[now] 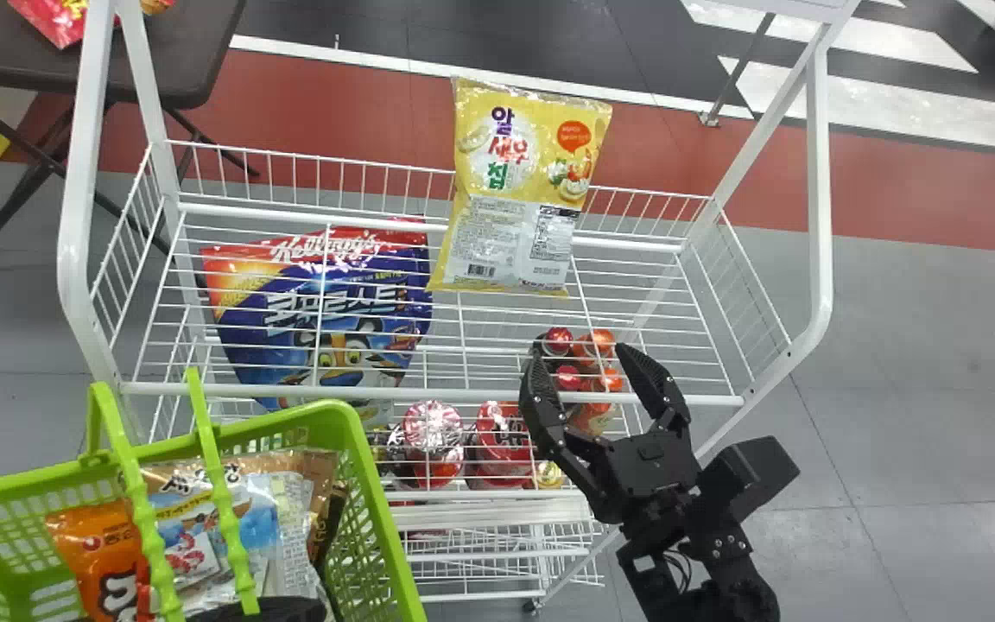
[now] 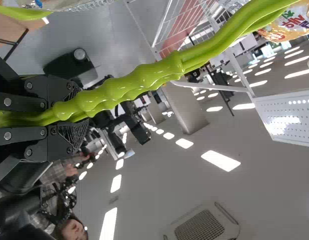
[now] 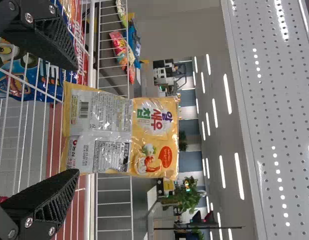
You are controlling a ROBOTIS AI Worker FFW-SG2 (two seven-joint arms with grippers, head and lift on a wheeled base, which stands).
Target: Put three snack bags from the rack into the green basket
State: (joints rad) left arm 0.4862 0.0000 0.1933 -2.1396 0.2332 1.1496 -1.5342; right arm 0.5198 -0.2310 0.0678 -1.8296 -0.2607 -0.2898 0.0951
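Observation:
On the rack's [image 1: 428, 393] upper shelf one yellow snack bag [image 1: 532, 173] stands against the back rail. My right gripper [image 1: 582, 354] is over the shelf's front edge, open and empty, nearer the robot than the bag. In the right wrist view the bag [image 3: 119, 132] is beyond the spread fingers of my right gripper [image 3: 75, 119]. At the lower left, the green basket [image 1: 385, 527] holds several bags, among them an orange one [image 1: 100, 553] and a brown one [image 1: 320, 471]. My left gripper [image 1: 264, 609] is at the basket handles; in the left wrist view, my left gripper [image 2: 74, 112] is shut on them [image 2: 169, 67].
A large blue cereal bag [image 1: 325, 320] lies below the upper shelf's wires, left of the yellow bag. Bottles [image 1: 597, 345] and round red packs [image 1: 433, 432] are lower down. White posts [image 1: 819, 190] frame the rack's sides. A dark table [image 1: 161, 52] is behind at the left.

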